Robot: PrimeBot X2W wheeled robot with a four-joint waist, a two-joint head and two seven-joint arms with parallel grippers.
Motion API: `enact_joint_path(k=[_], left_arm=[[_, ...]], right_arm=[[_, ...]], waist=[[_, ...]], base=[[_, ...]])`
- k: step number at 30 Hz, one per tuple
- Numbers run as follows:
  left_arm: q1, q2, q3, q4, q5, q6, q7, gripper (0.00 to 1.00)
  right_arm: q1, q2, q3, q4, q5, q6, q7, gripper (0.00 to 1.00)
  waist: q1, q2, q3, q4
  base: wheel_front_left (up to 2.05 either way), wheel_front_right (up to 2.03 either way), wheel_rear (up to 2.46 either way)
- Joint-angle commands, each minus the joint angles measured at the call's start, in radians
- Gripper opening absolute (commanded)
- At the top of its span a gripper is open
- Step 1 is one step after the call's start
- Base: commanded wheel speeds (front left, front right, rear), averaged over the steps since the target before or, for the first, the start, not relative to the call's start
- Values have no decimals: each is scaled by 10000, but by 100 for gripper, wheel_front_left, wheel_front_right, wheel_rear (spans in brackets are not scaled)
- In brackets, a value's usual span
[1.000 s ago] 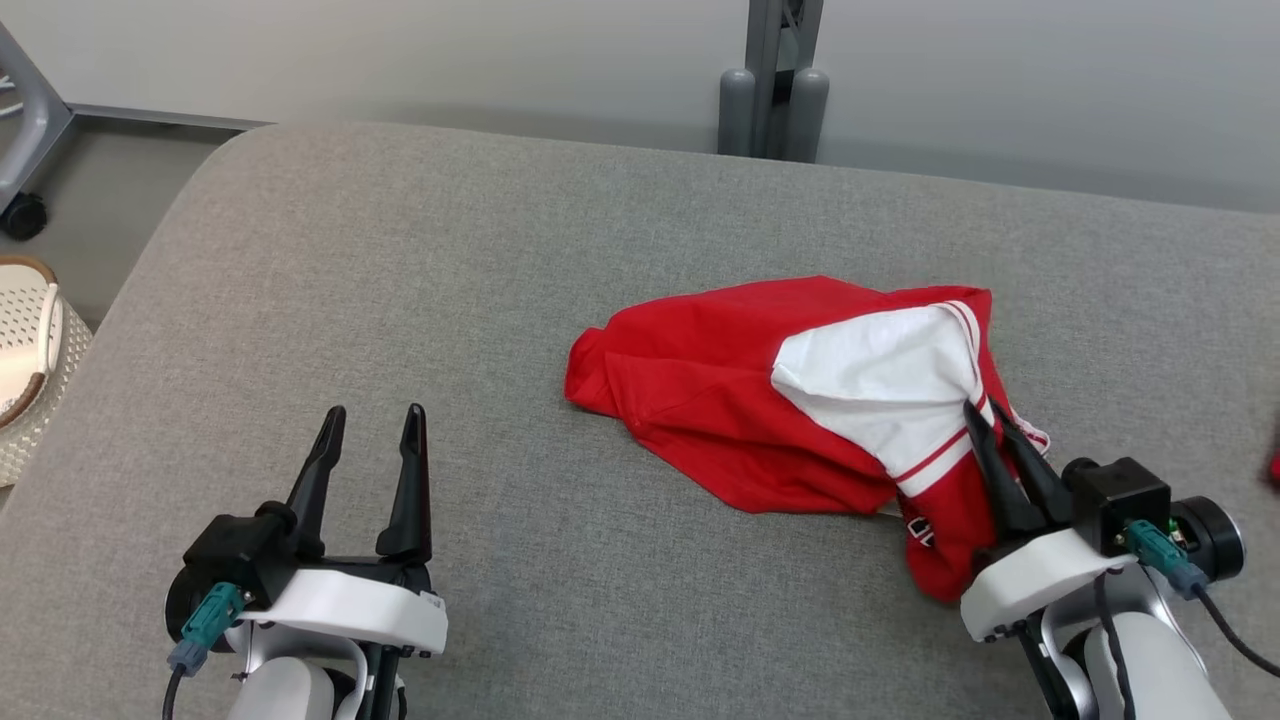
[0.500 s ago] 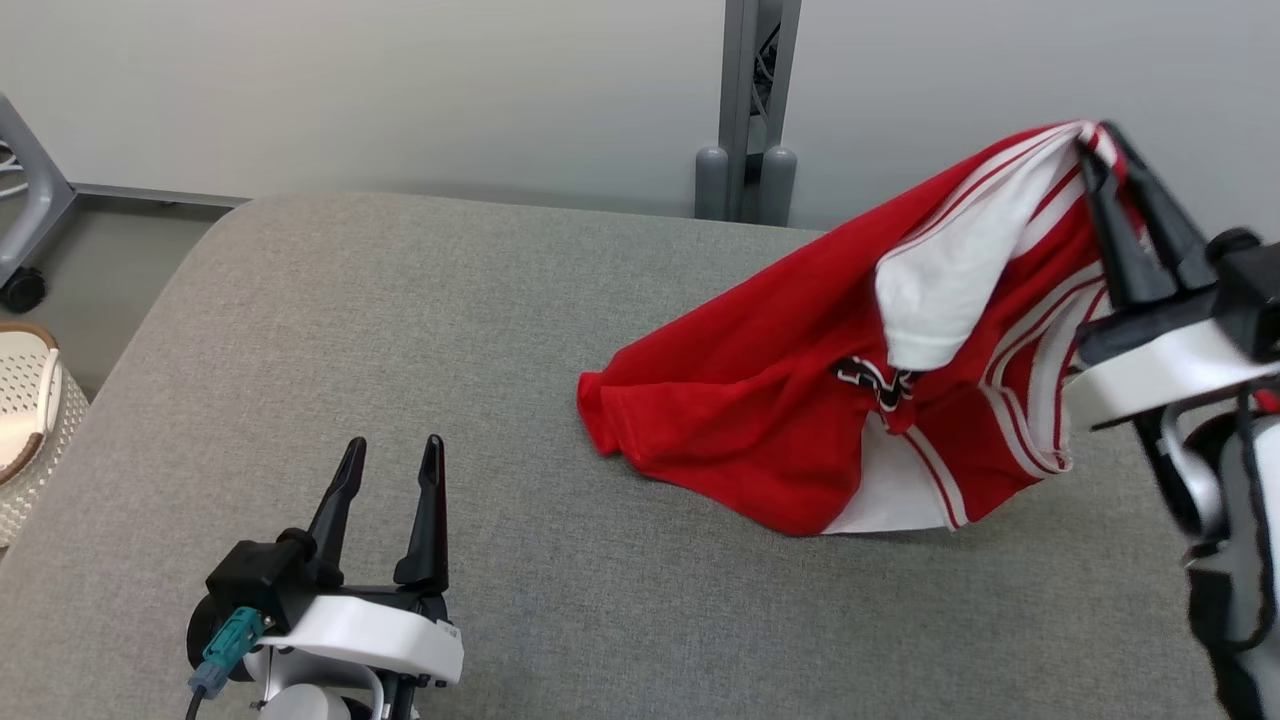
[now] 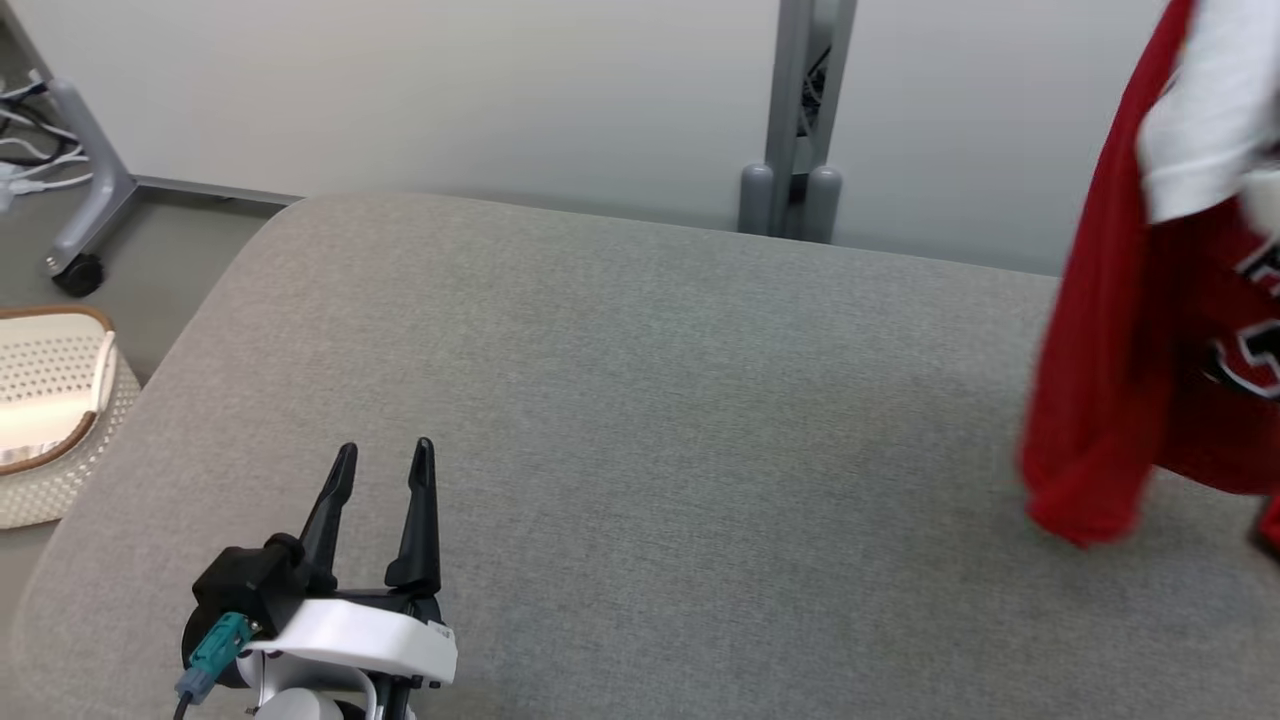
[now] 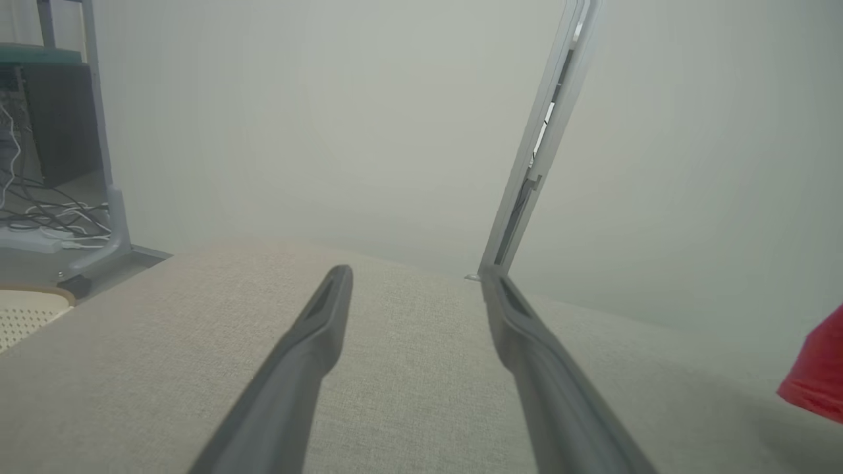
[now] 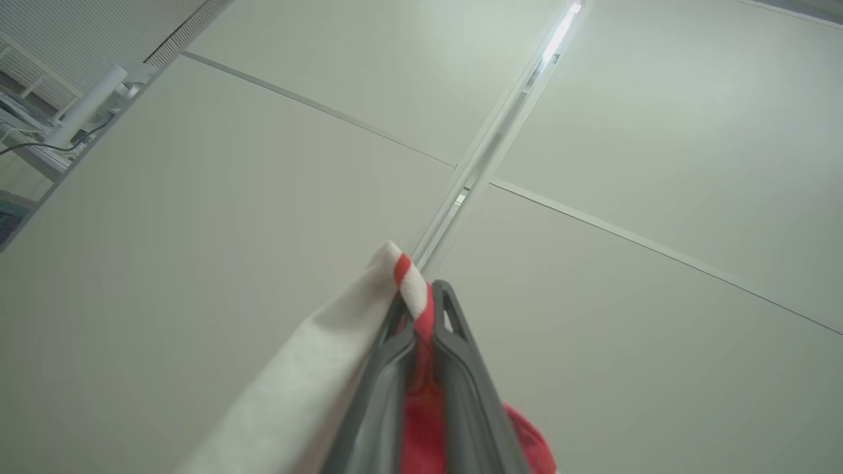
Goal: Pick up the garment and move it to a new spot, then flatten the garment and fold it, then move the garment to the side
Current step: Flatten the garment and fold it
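Head view: red-and-white jersey garment (image 3: 1100,400) hanging at far right, long axis upright, lower end pointing down, close over grey fabric-covered table (image 3: 640,400); left hand (image 3: 385,447) fingers apart.
Left wrist view: fingers spread above the table.
Right wrist view: right hand (image 5: 421,299) clamped on the garment's striped edge.

The garment (image 3: 1110,380) at the right is showing bright red with a white panel, red-and-white striped trim and black-and-white lettering. The bench (image 3: 640,420) is looking plain grey. Near left, the left gripper (image 3: 385,455) is showing black fingers (image 3: 421,510) on a white housing (image 3: 350,635). The dotted cream basket (image 3: 50,440) is wearing a brown rim.
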Motion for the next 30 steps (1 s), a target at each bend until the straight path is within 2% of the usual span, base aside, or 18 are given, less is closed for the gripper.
enact_joint_path(k=[1, 2, 3, 6, 13, 16, 20, 21, 22, 26, 30], left_arm=[[-112, 43, 84, -42, -106, 14, -43, 100], [-152, 43, 97, -48, -93, 20, -43, 100], [-227, 43, 146, -43, -92, -9, -41, 100], [-367, 40, 189, -24, -60, -55, -41, 100], [-702, 41, 174, 15, -261, -101, -41, 100], [-836, 38, -6, 70, -372, -114, -41, 100], [-856, 43, -208, 127, -465, -40, -42, 100], [-850, 39, -251, 134, -493, -28, -42, 100], [-840, 38, -280, 144, -504, -24, -43, 100], [-727, 41, -254, 176, -439, 29, -42, 100], [-659, 36, -160, 136, -231, -24, -42, 100]], right_arm=[[19, 21, 432, -58, 176, -5, 174, 0], [63, -22, 841, -29, 303, -5, 311, 0], [205, -121, 1776, 218, 676, -7, 608, 0], [361, -192, 3207, 847, 1295, -7, 906, 0], [93, 38, 6913, 3628, 2721, -9, 612, 0], [-277, 379, 7983, 4967, 3057, -7, 232, 0], [-769, 1025, 8542, 6643, 3472, -7, -225, 0], [-866, 1197, 8667, 7012, 3522, -7, -296, 95], [-905, 1358, 8861, 7379, 3639, -7, -231, 100], [-1298, 1772, 9384, 8300, 4268, -7, -181, 100], [-1555, 1912, 9619, 8762, 4807, -7, -159, 100]], waist=[[0, -1, 20, 148], [0, -1, 41, 225], [0, -1, 103, 370], [0, -1, 258, 625], [0, -1, 804, 1296], [0, -1, 995, 1633], [0, -1, 1140, 1979], [0, -1, 1155, 2045], [0, -1, 1157, 2102], [0, -1, 1057, 2138], [0, -1, 837, 1853]], base=[[0, 0, 0], [0, 0, 0], [0, 0, 0], [0, 0, 0], [0, 0, 0], [0, 0, 0], [0, 0, 0], [0, 0, 0], [0, 0, 0], [0, 0, 0], [0, 0, 0]])
